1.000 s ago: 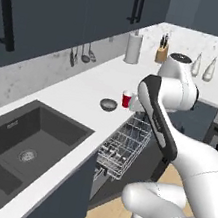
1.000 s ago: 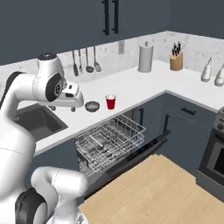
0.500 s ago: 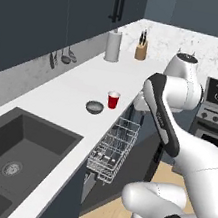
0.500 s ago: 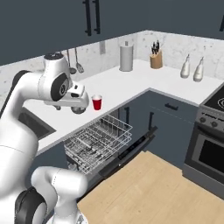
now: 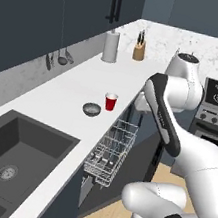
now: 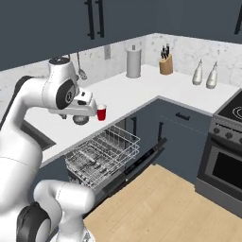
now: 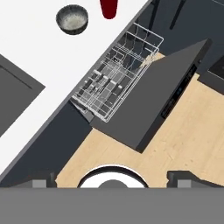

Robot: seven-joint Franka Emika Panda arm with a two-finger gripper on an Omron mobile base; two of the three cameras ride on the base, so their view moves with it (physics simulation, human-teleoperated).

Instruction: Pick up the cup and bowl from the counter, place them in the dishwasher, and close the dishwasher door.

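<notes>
pincer: tips set wide apart, nothing between them; looks down from above the rack
dishwasher door: slanting, partly open
rack: white wire, pulled out over the door, nothing in it
bowl: on the counter, near front edge, just beside the cup, apart from it
bowl handling: likely stiff, light, slick metal; pinch one rim wall from above
cup: upright, near front edge, above the rack
cup handling: likely light, tips easily; close across the tapered sides mid-height
status: nothing picked yet
</notes>
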